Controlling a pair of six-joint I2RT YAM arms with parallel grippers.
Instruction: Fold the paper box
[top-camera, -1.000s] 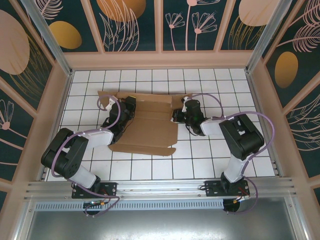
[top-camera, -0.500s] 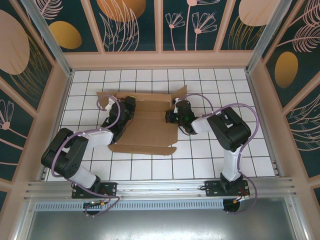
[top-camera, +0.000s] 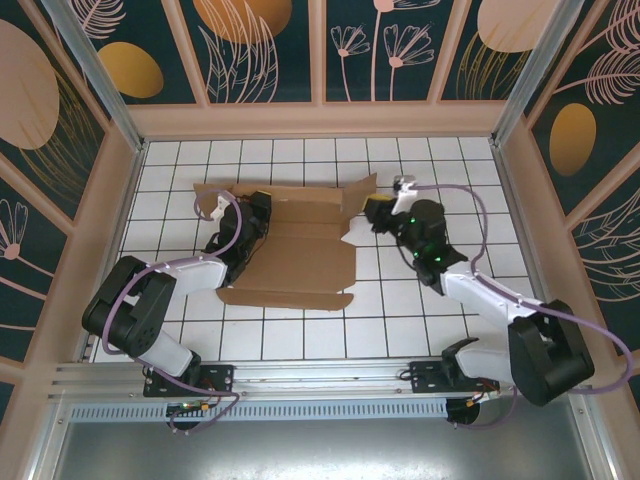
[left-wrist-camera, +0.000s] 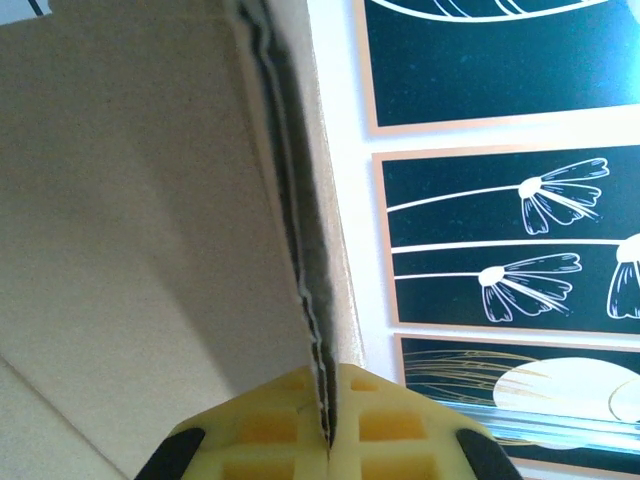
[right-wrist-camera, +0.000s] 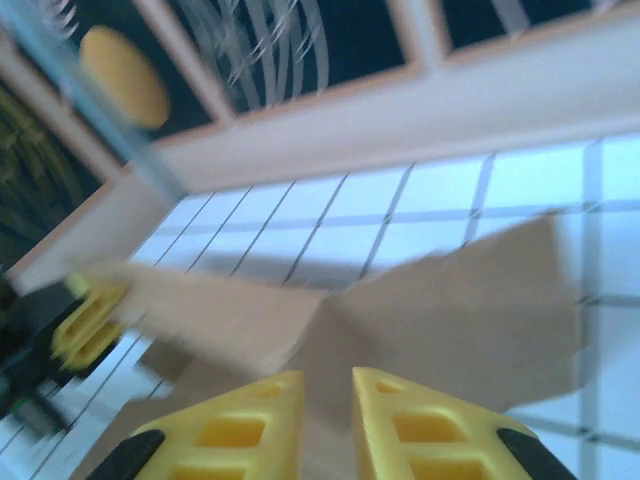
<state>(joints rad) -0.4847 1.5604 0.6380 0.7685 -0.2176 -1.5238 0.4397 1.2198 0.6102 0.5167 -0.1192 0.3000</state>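
Nearest you, your left gripper (left-wrist-camera: 325, 400) is clamped shut on the edge of the back flap of the plain brown cardboard paper box (top-camera: 290, 250). The box is a flat die-cut sheet lying mid-way across the white tiled tabletop (top-camera: 400, 320). Your right gripper (right-wrist-camera: 328, 385) stands slightly parted and empty, just beside the sheet's raised right flap (top-camera: 358, 196). From above, the tips of both pairs of fingers show. The right wrist view shows that narrow gap, though it is blurred.
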